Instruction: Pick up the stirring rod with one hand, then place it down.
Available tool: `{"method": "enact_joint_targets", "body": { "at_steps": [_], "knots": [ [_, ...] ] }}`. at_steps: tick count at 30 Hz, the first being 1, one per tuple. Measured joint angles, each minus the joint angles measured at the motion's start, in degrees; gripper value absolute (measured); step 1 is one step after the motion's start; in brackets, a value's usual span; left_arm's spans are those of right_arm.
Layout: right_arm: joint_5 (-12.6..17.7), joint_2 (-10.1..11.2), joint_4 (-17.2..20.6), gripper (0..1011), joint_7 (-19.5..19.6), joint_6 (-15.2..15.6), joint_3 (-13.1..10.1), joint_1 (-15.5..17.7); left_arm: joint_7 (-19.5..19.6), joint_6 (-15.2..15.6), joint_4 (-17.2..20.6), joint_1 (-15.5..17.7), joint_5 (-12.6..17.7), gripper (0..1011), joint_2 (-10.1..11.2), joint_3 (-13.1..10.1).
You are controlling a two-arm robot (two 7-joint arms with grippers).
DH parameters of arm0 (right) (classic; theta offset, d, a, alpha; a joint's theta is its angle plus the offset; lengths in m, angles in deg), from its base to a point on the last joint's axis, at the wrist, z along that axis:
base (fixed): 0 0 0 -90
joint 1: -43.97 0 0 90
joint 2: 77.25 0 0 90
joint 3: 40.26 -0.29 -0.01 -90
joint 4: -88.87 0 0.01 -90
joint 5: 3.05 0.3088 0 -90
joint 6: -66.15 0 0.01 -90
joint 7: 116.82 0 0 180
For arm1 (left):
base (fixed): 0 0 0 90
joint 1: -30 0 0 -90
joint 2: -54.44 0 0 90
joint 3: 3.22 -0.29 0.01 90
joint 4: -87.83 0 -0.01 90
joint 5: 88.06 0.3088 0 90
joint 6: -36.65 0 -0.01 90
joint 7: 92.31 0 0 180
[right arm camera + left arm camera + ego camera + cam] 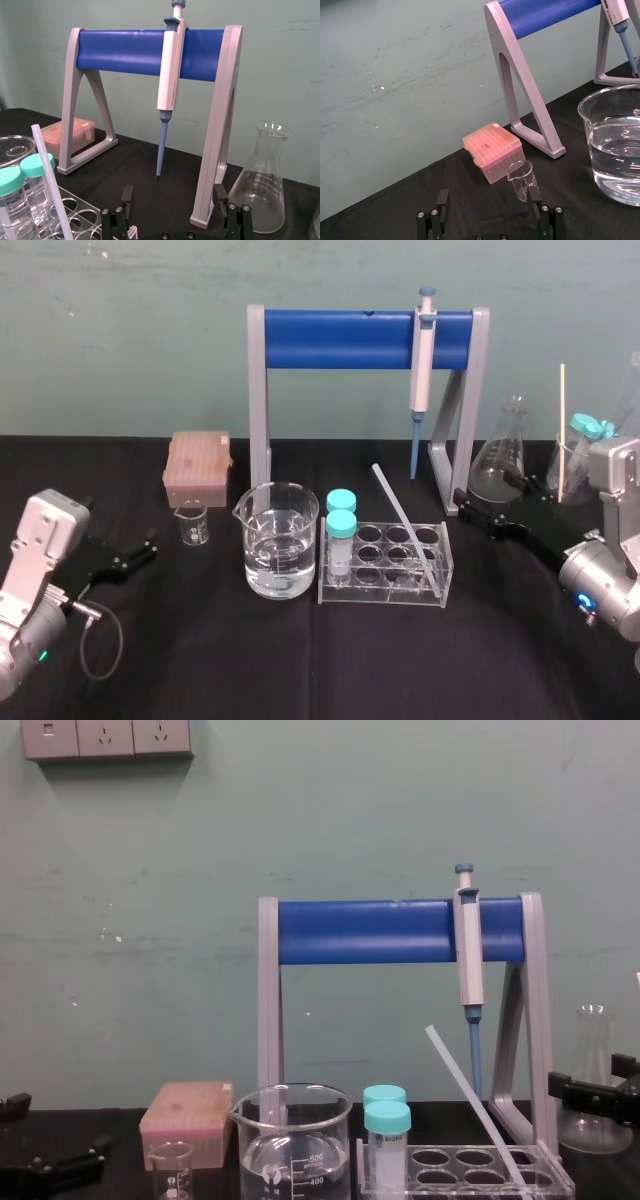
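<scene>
At inspection the stirring rod (400,517) stood propped at a slant in the tube rack (385,596). Its lower end sat in a well toward the rack's right side and its upper end leaned up and back toward the rack's left rear. Nothing gripped it. Your right tool (466,510) lay low over the worktop (300,670), just behind and to the right of the rack's right rear corner, near the rack but apart from it. Its fingers were spread wide with nothing between them. The right wrist view confirmed that gap and showed the rod off to one side of the tool (173,192), not within it. Your left tool (148,545) sat well to the left of the rack, beyond the large beaker (280,555). It was likewise spread wide and empty, and I judged it idle. Two capped tubes (341,530) occupied the rack's left end, clear of the rod. My finding was that no part of the task showed as done: the rod had not been grasped or lifted. What remained for you was to bring the right tool across to the rod's free upper length, close on it, draw it up out of the rack, and then set it down. I judged the work to be at the approach stage at most.
</scene>
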Motion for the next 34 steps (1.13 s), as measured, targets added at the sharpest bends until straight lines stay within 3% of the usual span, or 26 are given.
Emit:
{"method": "enact_joint_targets", "body": {
  "at_steps": [34],
  "knots": [
    [-0.05,0.32,0.85,1003,0.37,-0.32,-0.13,0.61,0.0,0.0,0.0,0.0,0.0,1000,0.0,0.0]
  ]
}}
